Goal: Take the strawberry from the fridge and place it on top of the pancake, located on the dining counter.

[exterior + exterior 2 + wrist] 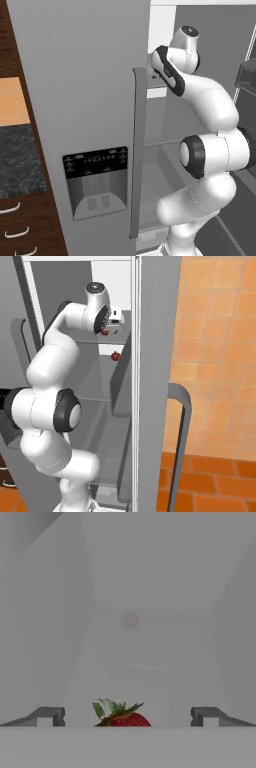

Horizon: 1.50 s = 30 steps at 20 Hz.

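Note:
The grey fridge [80, 100] has its left door shut and its right side open, and my arm reaches onto an upper shelf inside. The strawberry [124, 718] is dark red with green leaves; it lies low between my two finger tips, close to the hand. From the right base view the strawberry [105, 332] sits just under the hand on the shelf. My gripper [127, 717] is open, its jaws wide apart on either side of the fruit and not touching it. The gripper [111, 326] points down at the shelf. The pancake and the dining counter are out of view.
A second small red round thing [115, 356] lies one shelf lower. The open fridge door [155, 381] with its long handle [182, 431] stands to the right of the arm. Dark wooden drawers [15, 225] and a dark speckled countertop [17, 155] are left of the fridge.

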Tool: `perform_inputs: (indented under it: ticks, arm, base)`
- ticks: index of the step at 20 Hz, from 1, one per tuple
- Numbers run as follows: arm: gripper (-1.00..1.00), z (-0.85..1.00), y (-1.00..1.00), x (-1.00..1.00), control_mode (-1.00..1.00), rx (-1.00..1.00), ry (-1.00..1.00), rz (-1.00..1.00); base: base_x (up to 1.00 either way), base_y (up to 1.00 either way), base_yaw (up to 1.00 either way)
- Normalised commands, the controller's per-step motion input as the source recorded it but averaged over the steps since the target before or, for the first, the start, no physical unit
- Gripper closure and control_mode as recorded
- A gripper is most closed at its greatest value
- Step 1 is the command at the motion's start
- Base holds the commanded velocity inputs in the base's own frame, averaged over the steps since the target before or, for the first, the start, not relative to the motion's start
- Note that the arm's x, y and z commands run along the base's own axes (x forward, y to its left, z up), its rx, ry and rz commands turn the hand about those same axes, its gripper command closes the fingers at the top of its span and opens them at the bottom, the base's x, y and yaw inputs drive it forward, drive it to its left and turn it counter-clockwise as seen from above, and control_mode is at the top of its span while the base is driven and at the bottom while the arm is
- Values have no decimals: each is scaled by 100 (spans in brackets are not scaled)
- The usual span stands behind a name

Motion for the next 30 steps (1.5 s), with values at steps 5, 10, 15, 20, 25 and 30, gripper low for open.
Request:
perform_inputs:
  ticks: [5,10,15,20,25,30]
  arm:
    - [100,-47,3,2,-100,0,7,0]
    - [100,-10,0,-59,-100,2,-1,-7]
    - [100,-1,2,-89,-100,0,-20,-24]
    - [100,3,0,-96,-100,7,-2,-16]
    - [100,0,0,-100,-100,5,0,-15]
    - [100,-2,0,-100,-100,3,14,-6]
  base:
    - [0,0,0]
    - [0,0,0]
    - [0,0,0]
    - [0,0,0]
    - [0,0,0]
    - [0,0,0]
